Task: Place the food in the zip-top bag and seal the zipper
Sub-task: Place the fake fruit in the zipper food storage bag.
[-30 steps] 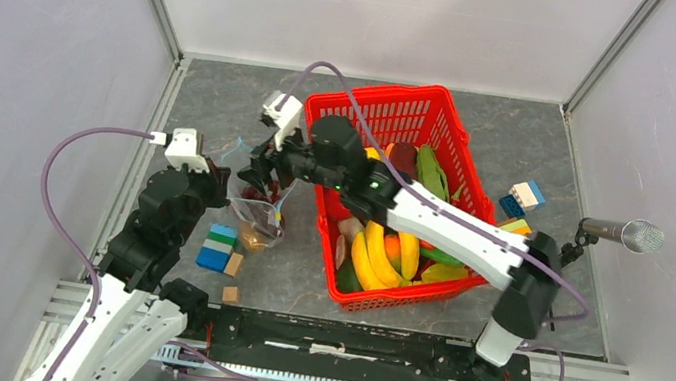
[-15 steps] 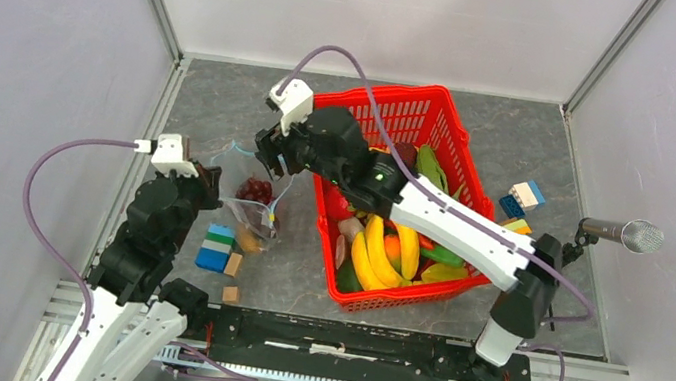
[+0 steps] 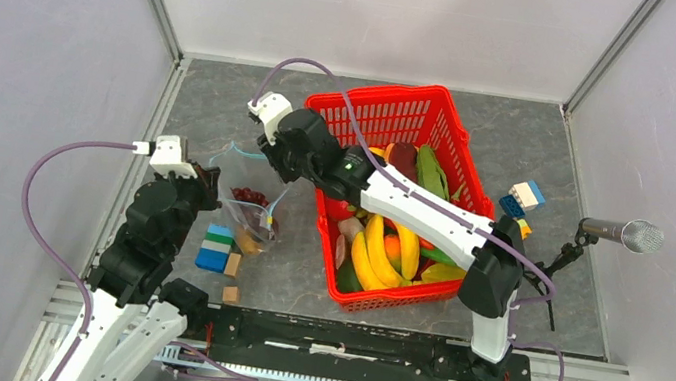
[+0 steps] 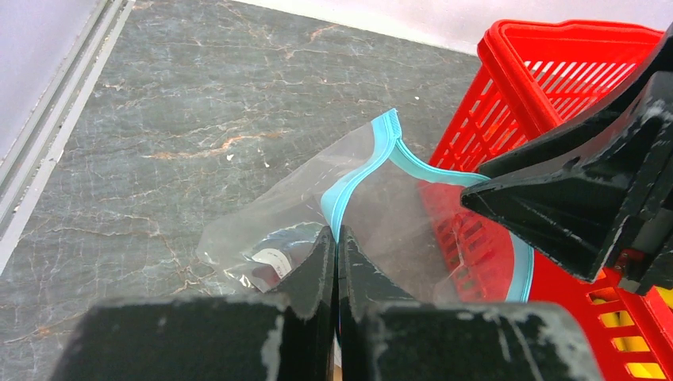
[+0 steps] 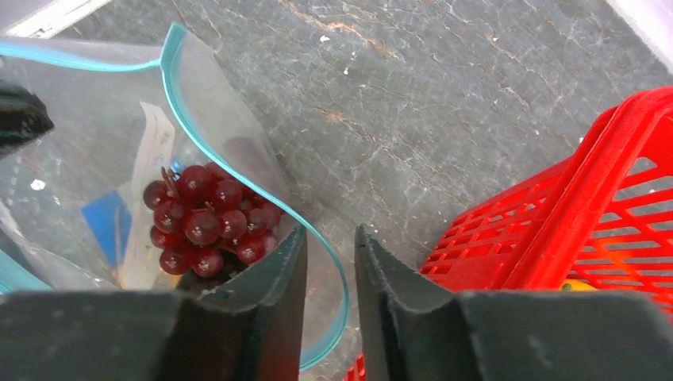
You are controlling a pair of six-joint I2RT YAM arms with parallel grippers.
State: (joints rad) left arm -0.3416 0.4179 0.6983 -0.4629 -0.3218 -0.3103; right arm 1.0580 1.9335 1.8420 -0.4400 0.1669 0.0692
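Note:
The zip-top bag (image 3: 249,218) lies left of the basket with its mouth held open. My left gripper (image 4: 337,232) is shut on the near side of its light-blue zipper (image 4: 373,151); from above, that gripper (image 3: 211,184) sits at the bag's left edge. Purple grapes (image 5: 210,214) lie inside the bag, also seen from above (image 3: 250,196), with an orange-brown piece (image 3: 252,238) lower down. My right gripper (image 5: 329,238) hovers at the far rim, jaws apart, the blue strip running between them. More food, bananas (image 3: 375,252) and a green vegetable (image 3: 432,174), lies in the basket.
The red plastic basket (image 3: 397,108) stands right of the bag, close behind my right gripper (image 3: 271,152). Stacked coloured blocks (image 3: 219,247) and wooden cubes (image 3: 231,293) lie near the bag's front. More blocks (image 3: 523,196) and a microphone (image 3: 626,234) are at the right.
My right gripper has pulled back from the bag mouth toward the far side and narrowed its jaws; the grapes now lie in the bag. The left gripper kept its hold, shifting slightly left.

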